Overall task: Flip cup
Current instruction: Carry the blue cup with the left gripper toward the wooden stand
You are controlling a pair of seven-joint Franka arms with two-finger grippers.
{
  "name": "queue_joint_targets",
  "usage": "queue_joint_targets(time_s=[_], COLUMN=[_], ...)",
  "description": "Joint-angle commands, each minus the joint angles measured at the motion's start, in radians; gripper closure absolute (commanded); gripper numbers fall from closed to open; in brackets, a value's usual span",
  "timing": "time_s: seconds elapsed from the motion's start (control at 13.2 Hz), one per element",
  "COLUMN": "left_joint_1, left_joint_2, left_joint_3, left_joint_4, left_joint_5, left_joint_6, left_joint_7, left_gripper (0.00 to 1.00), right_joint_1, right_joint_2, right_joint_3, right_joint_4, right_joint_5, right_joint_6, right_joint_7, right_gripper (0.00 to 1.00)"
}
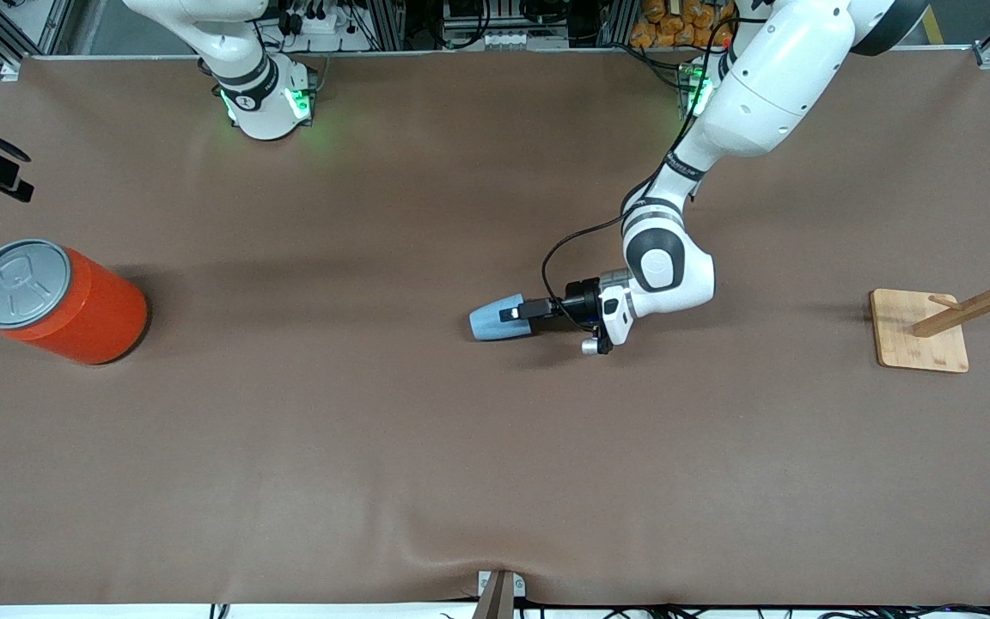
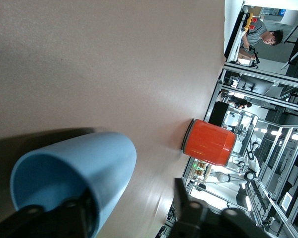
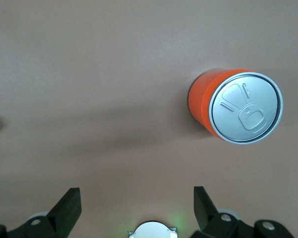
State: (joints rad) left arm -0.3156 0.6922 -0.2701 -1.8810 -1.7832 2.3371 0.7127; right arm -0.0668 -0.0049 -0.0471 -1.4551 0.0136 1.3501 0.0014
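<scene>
The light-blue cup (image 1: 491,320) lies on its side near the middle of the table. Its mouth faces the left arm's end and its narrow base points toward the right arm's end. My left gripper (image 1: 522,311) is low at the cup's mouth. In the left wrist view one finger (image 2: 82,210) sits inside the rim of the cup (image 2: 74,166). The other finger (image 2: 183,198) stands outside, apart from the wall, so the left gripper (image 2: 134,203) is open. My right gripper (image 3: 136,208) waits high over the table, open, with nothing between its fingers.
A large orange can (image 1: 57,301) with a grey pull-tab lid stands at the right arm's end; the same can (image 3: 238,106) shows below my right wrist. A wooden rack (image 1: 950,318) on a square base stands at the left arm's end.
</scene>
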Motion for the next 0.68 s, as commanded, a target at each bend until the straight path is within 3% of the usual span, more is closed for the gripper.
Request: queue_joint_targets(time_s=[0.0,0.15,0.61], left_joint_1=[0.003,0.006,0.02], left_joint_2=[0.029,0.043,0.006], left_joint_3=[0.002,0.003,0.008], left_joint_4=[0.02,0.019,0.032], left_joint_5=[-0.019,-0.018,-0.01], left_joint_6=[0.018,0.016,0.013], left_joint_7=[0.057,0.097,0.079], left_gripper=[0.79,0.98,1.0], right_joint_1=[-0.019,-0.019,0.007], right_joint_2=[0.011,0.011,0.013], right_joint_3=[0.021,0.023,0.023], right_joint_4=[0.025,0.028,0.028], right_joint_5=[-0.007,0.0,0.002], right_joint_6=[-0.002,0.011,0.029], right_joint_7=[-0.02,-0.011,-0.009], right_gripper=[0.0,0.0,0.0])
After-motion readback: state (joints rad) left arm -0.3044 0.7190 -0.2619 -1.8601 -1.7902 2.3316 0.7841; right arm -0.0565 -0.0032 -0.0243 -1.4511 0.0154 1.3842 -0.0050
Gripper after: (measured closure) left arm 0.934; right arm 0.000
